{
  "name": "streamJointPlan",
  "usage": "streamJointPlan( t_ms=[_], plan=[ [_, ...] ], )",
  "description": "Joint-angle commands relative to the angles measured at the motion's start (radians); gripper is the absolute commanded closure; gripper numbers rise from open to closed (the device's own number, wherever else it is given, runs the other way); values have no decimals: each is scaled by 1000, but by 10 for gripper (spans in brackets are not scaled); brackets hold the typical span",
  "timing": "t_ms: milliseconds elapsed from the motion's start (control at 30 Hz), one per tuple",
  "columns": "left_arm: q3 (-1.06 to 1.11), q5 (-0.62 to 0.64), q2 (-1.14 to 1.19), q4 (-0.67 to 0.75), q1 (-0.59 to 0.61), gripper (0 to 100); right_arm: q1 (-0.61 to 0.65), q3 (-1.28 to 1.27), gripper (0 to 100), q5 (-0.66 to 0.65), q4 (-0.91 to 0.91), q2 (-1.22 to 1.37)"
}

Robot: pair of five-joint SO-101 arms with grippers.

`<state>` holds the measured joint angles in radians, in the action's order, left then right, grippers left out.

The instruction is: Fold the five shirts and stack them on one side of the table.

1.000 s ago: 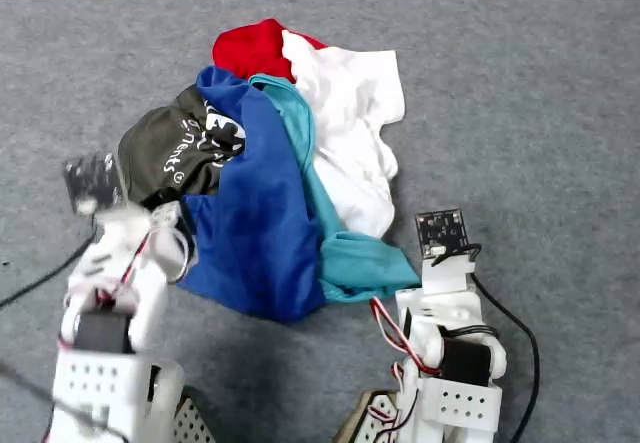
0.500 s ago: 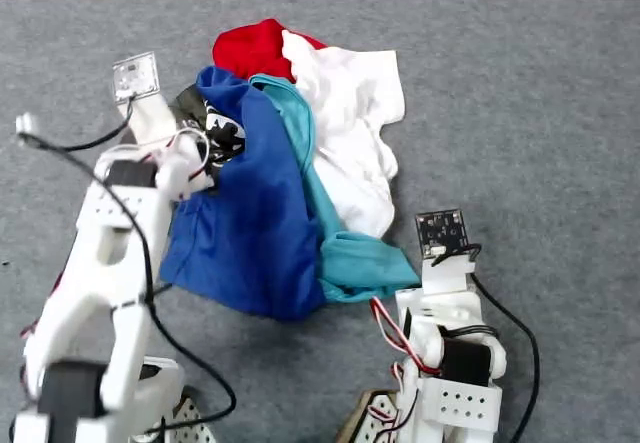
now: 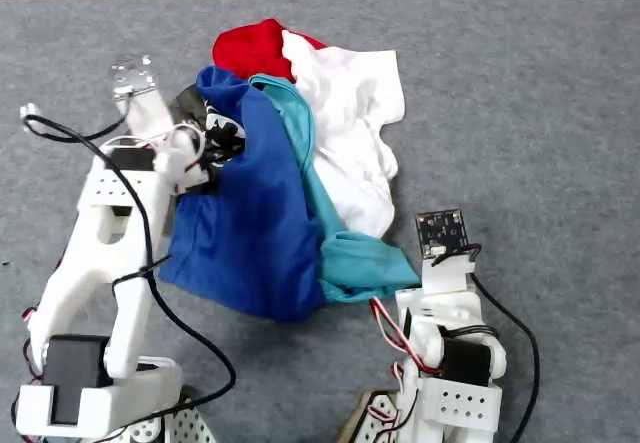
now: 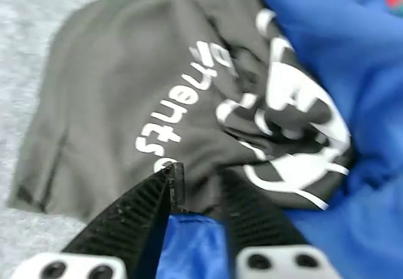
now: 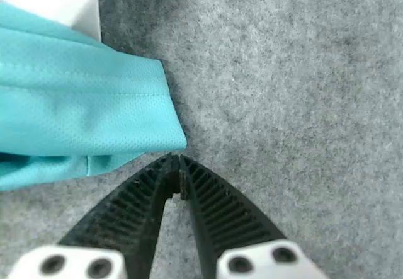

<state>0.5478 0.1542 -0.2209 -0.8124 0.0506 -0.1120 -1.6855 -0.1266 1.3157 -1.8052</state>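
five shirts lie heaped together on the grey felt-covered table, none yet folded: a red cotton shirt at the far end, a crumpled white shirt beside it, a teal mesh shirt reaching the near edge of the heap, a royal blue shirt across the middle, and a dark olive-grey shirt with white print at the heap's left side, touching the blue one. the left gripper is set low over the dark shirt, its ribbed fingers parted, with dark cloth and a strip of blue seen between them; whether cloth is touched cannot be told. the right gripper is held closed on nothing, tips together, above bare felt just beside the teal hem. the step in hand is judged to be the picking out of the dark shirt. it would be done well if only the dark layer were pinched, at an outer hem away from the blue fold, and drawn sideways onto open felt rather than lifted straight up, so that the blue shirt is not dragged along.
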Motion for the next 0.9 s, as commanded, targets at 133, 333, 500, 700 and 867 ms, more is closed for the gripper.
streamJointPlan(
  t_ms=[133, 333, 500, 700, 867],
  plan=[
    [-161, -100, 4, -143, 32, 768, 10, -2, 994, 8, 3, -102],
    [-393, -181, 74, -235, 37, 768, 10, -2, 994, 8, 3, -102],
    [-663, -97, 357, -368, 41, 768, 10, -2, 994, 8, 3, -102],
    [-1000, -8, 751, -540, 52, 769, 10, -2, 994, 8, 3, -102],
    [-1254, 118, 992, -631, 118, 770, 10, -2, 994, 8, 3, -102]
  ],
)
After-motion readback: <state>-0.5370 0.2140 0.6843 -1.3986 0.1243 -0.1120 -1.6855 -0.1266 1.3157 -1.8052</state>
